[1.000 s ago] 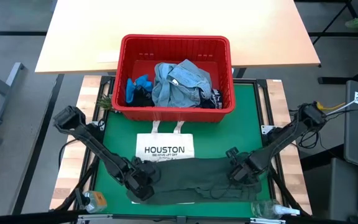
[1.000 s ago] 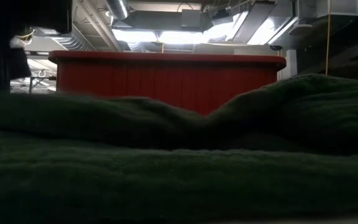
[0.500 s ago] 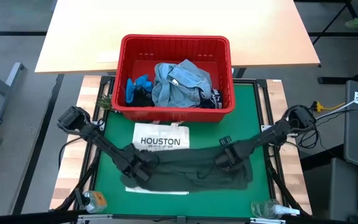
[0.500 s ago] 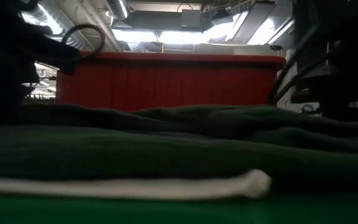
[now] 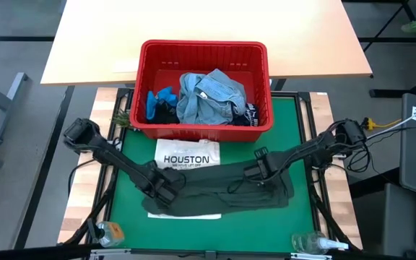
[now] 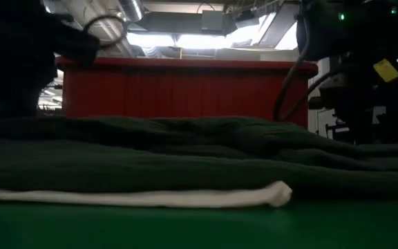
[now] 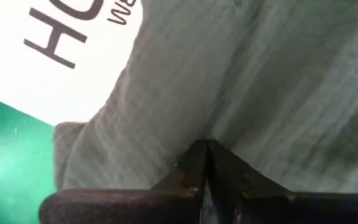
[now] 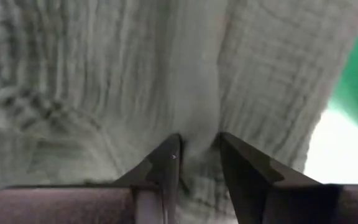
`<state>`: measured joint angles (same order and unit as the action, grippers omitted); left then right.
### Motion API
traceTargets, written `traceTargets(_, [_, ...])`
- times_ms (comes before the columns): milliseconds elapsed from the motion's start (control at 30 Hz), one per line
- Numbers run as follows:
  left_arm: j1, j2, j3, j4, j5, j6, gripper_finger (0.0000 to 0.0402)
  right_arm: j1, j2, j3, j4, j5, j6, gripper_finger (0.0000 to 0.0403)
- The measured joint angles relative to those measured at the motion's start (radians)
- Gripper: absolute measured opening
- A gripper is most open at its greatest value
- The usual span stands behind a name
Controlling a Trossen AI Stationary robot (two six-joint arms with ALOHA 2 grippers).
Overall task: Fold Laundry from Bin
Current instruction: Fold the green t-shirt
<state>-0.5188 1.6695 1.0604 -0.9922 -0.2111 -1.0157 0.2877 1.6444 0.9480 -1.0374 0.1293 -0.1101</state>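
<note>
From above you see both arms down on the green mat [image 5: 125, 209], w/ the dark green garment [image 5: 219, 193] spread across its near half, flat and wide, its far edge overlapping the white tote bag [image 5: 187, 159]. Left gripper [image 5: 166, 192] sits at the garment's left end, right gripper [image 5: 252, 172] at its far edge twd the right. The red bin [image 5: 150, 54] stands at the mat's far side, just beyond the tote, holding the light blue denim shirt [image 5: 211, 94], a bright blue piece [image 5: 157, 103] and a dark navy one [image 5: 250, 115]. The overhead can't show you the jaws; the wrist cams do. Left wrist view: fingers [image 7: 194, 163] pressed together, pinching a ridge of green cloth, tote lettering visible beside it. Right wrist view: fingers [image 8: 166, 163] a little apart, w/ a fold of the same cloth clamped between them. Low view gives what neither does: the garment lies in low layered folds, w/ a white edge [image 6: 185, 197] of fabric poking out under it onto the mat, bin wall [image 6: 185, 90] behind.
</note>
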Motion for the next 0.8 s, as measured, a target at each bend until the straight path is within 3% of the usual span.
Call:
traceTargets(233, [-0.044,-0.077,0.037,0.019,0.11,-0.044,0.0011,0.0,-0.036,0.06,-0.093,-0.005,0.0,0.0115])
traceTargets(467, [-0.137,-0.085,0.037,0.097,0.228,-0.188,0.0011,0.003,-0.05,0.094,-0.133,-0.013,0.024,0.0115])
traceTargets(567, [-0.187,-0.085,0.037,0.158,0.202,-0.258,0.0011,0.03,-0.05,0.094,-0.135,-0.026,0.066,0.0115])
traceTargets(800, [-0.294,-0.053,0.037,0.245,0.025,-0.395,0.0011,0.197,-0.05,0.092,-0.132,-0.043,0.186,0.0115])
